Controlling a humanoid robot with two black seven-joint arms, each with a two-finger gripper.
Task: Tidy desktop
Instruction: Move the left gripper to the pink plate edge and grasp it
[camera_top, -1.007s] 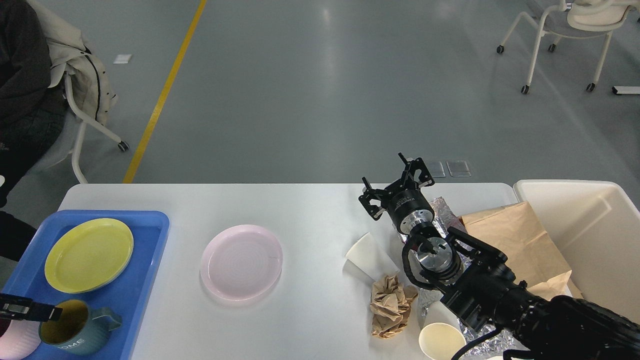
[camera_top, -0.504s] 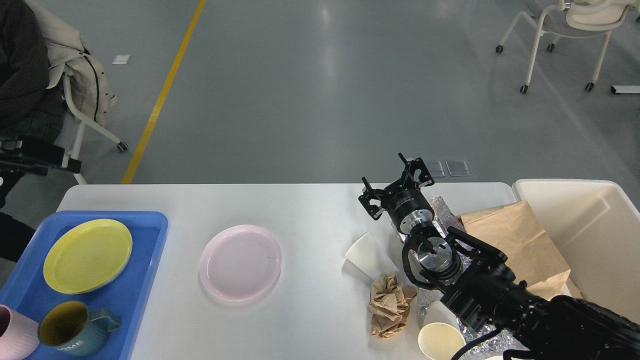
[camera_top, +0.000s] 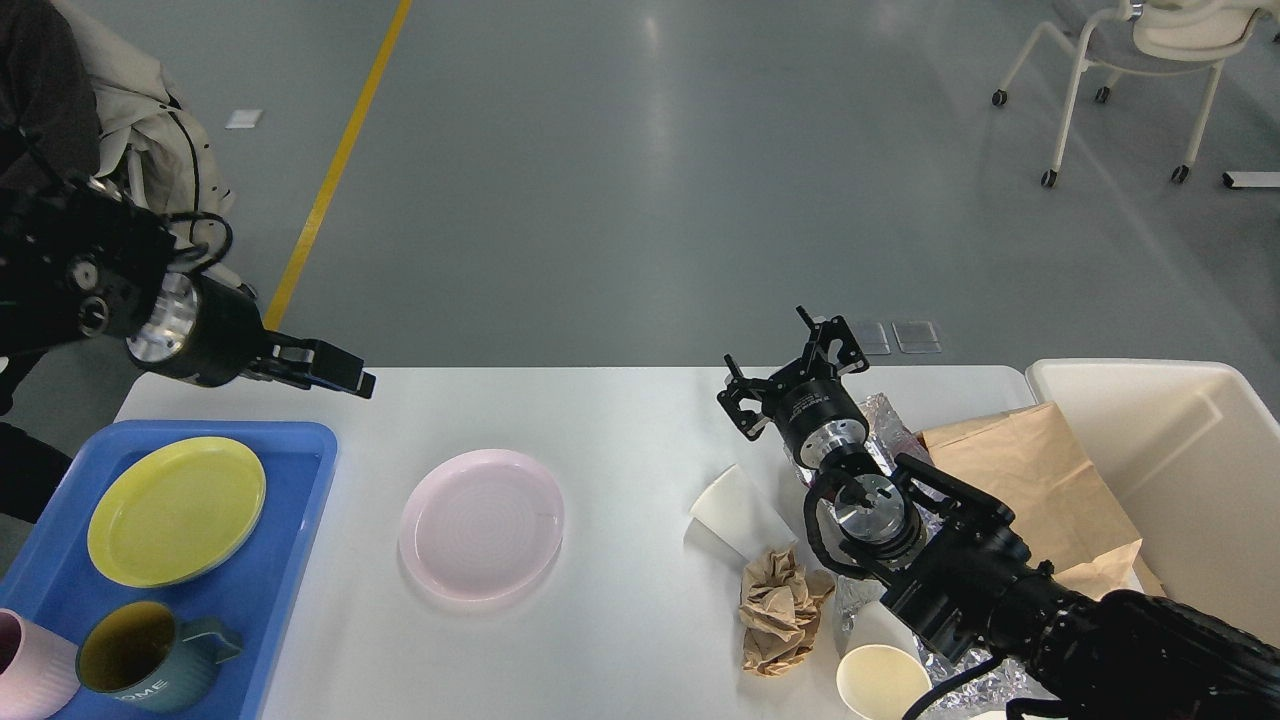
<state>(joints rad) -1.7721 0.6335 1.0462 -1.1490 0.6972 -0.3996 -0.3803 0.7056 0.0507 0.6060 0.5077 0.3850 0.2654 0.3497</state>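
Observation:
The white desktop (camera_top: 610, 430) holds a pink plate (camera_top: 482, 523) at its middle. A white paper cup (camera_top: 735, 512) lies on its side beside a crumpled brown paper wad (camera_top: 780, 608). Another paper cup (camera_top: 882, 682) lies on its side at the front. My right gripper (camera_top: 785, 367) is open and empty, raised above the table's far edge over crumpled foil (camera_top: 892, 418). My left gripper (camera_top: 345, 377) hovers empty over the table's far left corner, seen side-on, so its fingers cannot be told apart.
A blue tray (camera_top: 300, 560) at the left holds a yellow plate (camera_top: 177, 508), a teal mug (camera_top: 150, 655) and a pink cup (camera_top: 25, 680). A brown paper bag (camera_top: 1030, 490) leans into the cream bin (camera_top: 1190, 470) at the right. Chairs stand beyond the table.
My left arm has risen from the tray's front left corner and swung up and right to the table's far left corner. The right arm has not moved.

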